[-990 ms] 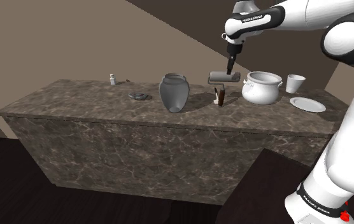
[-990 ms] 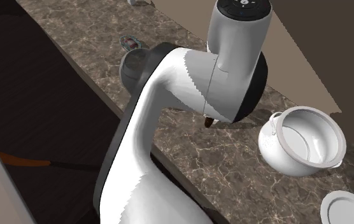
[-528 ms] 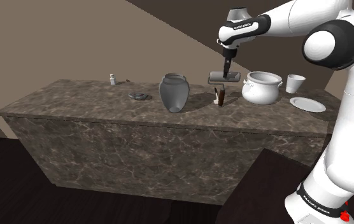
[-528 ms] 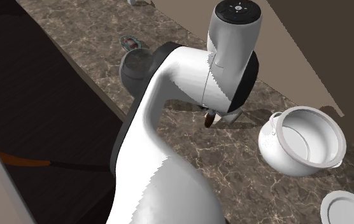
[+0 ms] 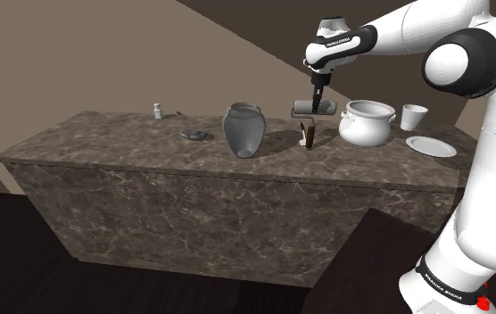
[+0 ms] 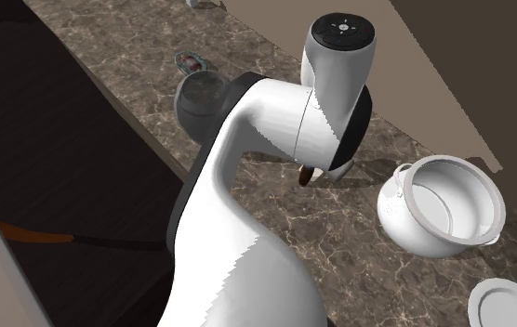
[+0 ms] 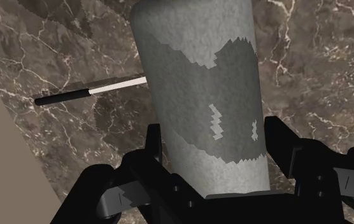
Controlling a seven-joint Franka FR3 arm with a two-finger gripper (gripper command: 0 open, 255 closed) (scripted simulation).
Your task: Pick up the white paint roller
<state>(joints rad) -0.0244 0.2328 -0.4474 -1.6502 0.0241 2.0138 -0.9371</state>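
Wrist view: gripper (image 7: 214, 127) spread astride grey paint roller (image 7: 195, 76), cylinder's long axis level, handle (image 5: 307, 136) downward.

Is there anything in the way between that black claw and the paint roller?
Nothing visible does. The grey paint roller sits right between the gripper's open fingers, with only the marbled countertop beneath it.

Roller (image 6: 305, 175) mostly behind arm (image 6: 275, 121), 2nd ext. view

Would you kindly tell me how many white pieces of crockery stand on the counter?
3, all toward the shoulder view's right: a pot, a cup beside it, a plate before the cup. The arm may hide more.
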